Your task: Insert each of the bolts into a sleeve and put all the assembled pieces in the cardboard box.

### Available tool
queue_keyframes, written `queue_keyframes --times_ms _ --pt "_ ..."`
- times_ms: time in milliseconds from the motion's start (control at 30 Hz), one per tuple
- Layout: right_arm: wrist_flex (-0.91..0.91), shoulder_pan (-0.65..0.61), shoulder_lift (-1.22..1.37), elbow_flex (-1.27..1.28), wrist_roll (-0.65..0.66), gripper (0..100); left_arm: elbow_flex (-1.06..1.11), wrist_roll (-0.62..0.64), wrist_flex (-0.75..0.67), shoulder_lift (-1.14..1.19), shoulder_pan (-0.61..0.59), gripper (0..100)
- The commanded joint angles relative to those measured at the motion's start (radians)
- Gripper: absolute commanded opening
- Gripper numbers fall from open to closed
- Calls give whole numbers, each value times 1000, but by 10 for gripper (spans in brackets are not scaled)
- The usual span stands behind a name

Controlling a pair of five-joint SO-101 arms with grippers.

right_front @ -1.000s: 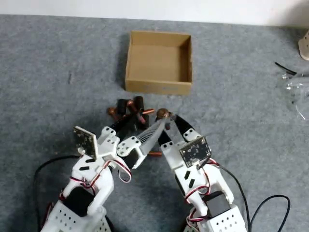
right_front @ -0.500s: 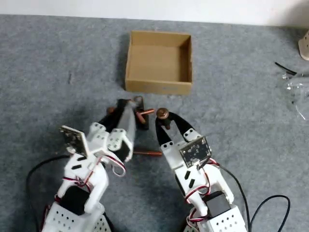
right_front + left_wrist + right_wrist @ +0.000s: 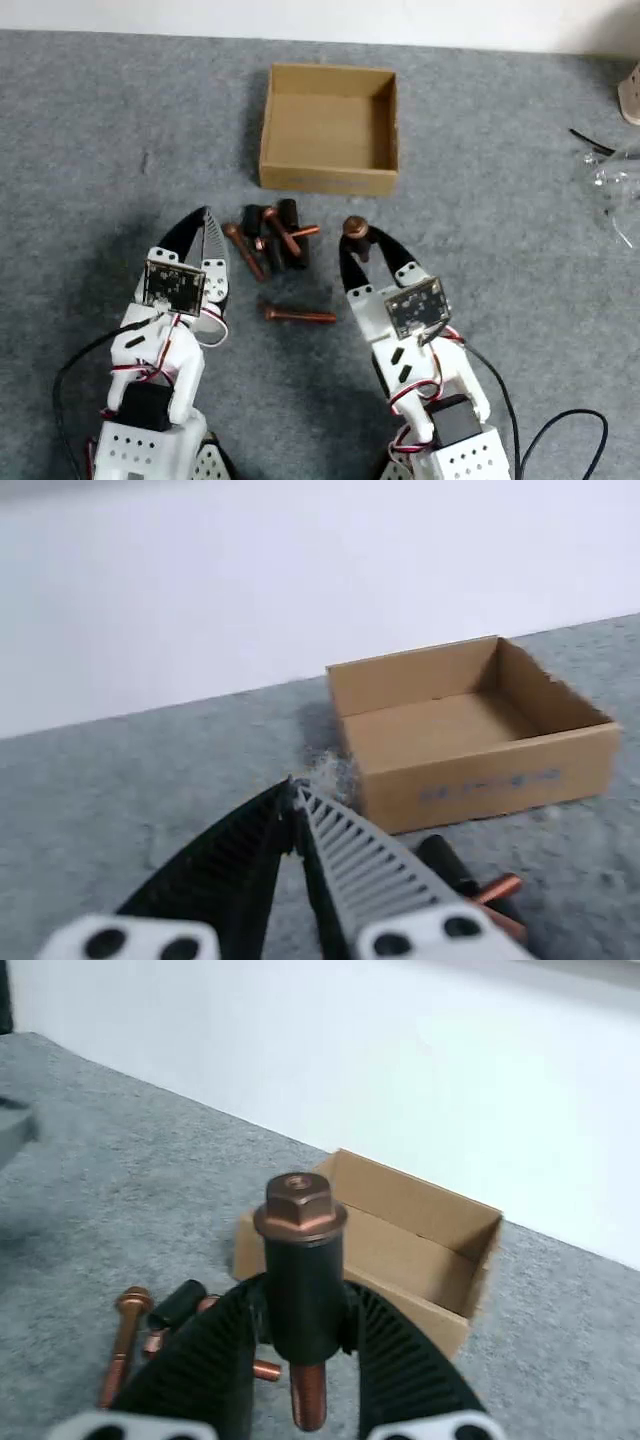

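Right jaws grip a bolted sleeve (image 3: 300, 1270) upright, just short of the empty cardboard box (image 3: 325, 181). Left jaws are pinched together, holding nothing, left of the loose bolts and sleeves (image 3: 270, 232). Risk: if released early, the piece would likely miss the box.

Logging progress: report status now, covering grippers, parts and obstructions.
Left gripper shut, empty, beside loose bolts and sleeves. Right gripper shut on sleeved bolt, upright. Cardboard box empty; path to it open.
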Motion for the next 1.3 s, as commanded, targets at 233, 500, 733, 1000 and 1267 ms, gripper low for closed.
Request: queue_keyframes --times_ms 233,500,733,1000,1267 --pt "176 10 -12 90 -12 4 22 -15 9 12 -21 7" --pt "162 12 -12 90 -5 4 22 -34 11 12 -21 7" --pt "162 13 -12 90 -3 5 27 -34 -74 154 -21 7" --pt "163 36 22 33 52 7 -5 -34 -299 438 -22 7" --pt "68 41 473 -331 60 7 -62 -29 -342 567 -59 7"
